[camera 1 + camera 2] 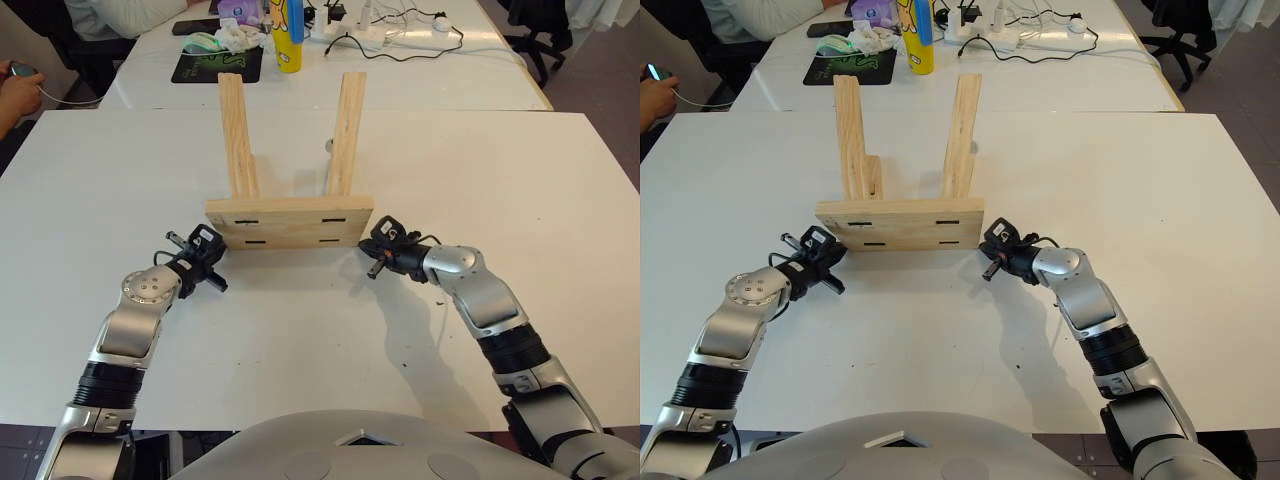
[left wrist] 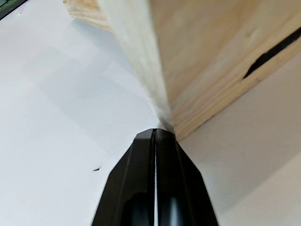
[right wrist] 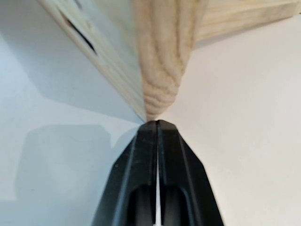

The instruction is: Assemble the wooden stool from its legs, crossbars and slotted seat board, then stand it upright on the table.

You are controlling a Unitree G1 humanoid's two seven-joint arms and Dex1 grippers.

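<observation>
Flanking: left gripper (image 2: 155,135) and right gripper (image 3: 156,125) sit at the two lower corners of the seat board (image 1: 289,222), centre frame.
Fingers: both pairs of fingers (image 2: 136,179) are pressed together, tips against the wood, holding nothing.
Risk: closed tips nudging bare corners may skid off, or slide and twist the stool (image 1: 290,180) across the bench (image 1: 500,200) instead of tipping it upright.
Stool: pale wood, lying on its side, slotted board on edge, legs (image 1: 238,135) pointing toward the upper frame.
</observation>
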